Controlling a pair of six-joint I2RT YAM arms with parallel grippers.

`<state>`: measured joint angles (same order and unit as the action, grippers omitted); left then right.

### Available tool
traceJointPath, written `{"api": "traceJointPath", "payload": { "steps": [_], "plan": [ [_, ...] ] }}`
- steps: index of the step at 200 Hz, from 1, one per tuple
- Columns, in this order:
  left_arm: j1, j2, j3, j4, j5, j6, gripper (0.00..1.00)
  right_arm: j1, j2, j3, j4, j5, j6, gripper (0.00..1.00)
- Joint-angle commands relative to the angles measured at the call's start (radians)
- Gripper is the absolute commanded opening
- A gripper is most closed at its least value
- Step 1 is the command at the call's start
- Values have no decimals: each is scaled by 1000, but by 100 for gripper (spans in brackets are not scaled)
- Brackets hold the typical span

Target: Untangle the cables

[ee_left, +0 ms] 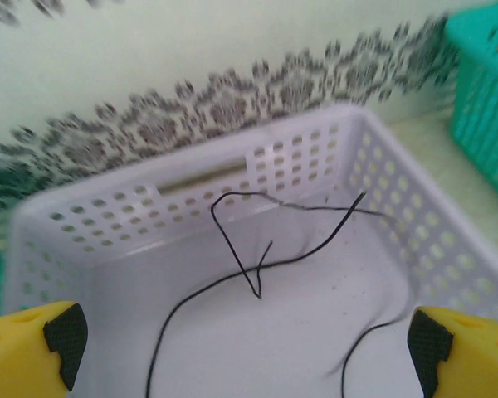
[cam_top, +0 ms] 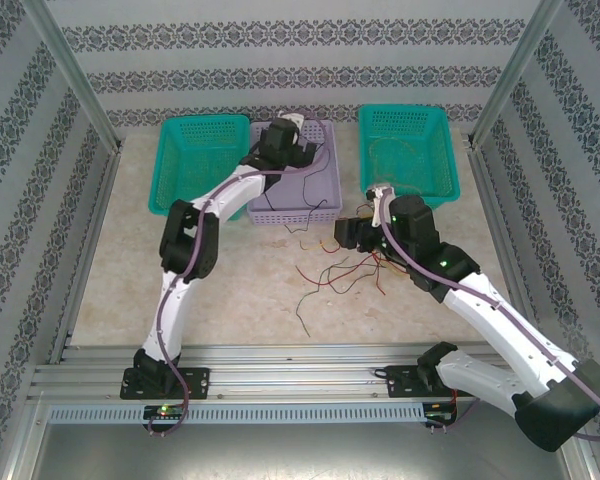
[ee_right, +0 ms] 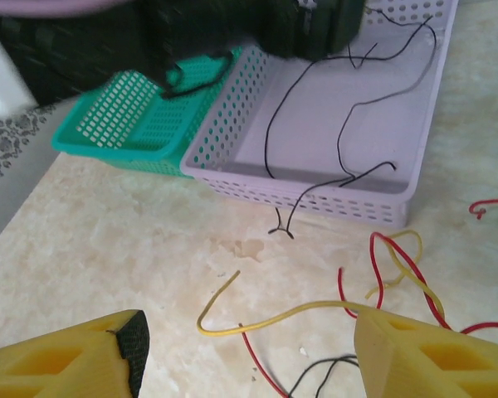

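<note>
Thin, curly black cables lie in perforated lilac basket.

Light was bright, even and diffuse, leaving only faint, soft shadows on the pale surface. The overhead view was sharp. The left wrist view was soft, its patterned wall smeared by blur. In the right wrist view the left arm looked out of focus.

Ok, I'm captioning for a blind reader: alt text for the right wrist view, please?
The right gripper stands open above a table strewn with red, yellow and black cables. Behind, a lavender basket holds black cables, one trailing over its near wall, beside a teal basket.
</note>
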<state>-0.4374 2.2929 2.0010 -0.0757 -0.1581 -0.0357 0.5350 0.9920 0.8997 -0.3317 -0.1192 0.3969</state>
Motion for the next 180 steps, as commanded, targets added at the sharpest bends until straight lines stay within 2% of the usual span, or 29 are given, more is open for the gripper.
{"api": "traceJointPath", "payload": {
  "steps": [1,44,69,102,117,136,165,180],
  "plan": [
    [7,-190,-46,102,24,-75,100,14,-1,-4,-52,60,33,67],
    [6,-348,-127,-11,104,-198,100,41,-60,-8,-62,69,61,68],
    [5,-480,-306,45,136,-314,100,70,-98,17,-62,44,81,69],
    [-24,-613,-491,76,173,-383,100,76,-106,14,-59,24,103,69],
    [-44,-660,-559,82,172,-370,100,82,-127,-12,-33,6,114,69],
    [-81,-695,-602,50,114,-320,100,82,-130,-38,-9,13,112,70],
    [-89,-730,-618,-46,84,-326,100,84,-12,6,-27,-14,109,70],
    [-89,-761,-632,-95,59,-327,100,85,28,10,18,-17,118,70]
  ]
}}
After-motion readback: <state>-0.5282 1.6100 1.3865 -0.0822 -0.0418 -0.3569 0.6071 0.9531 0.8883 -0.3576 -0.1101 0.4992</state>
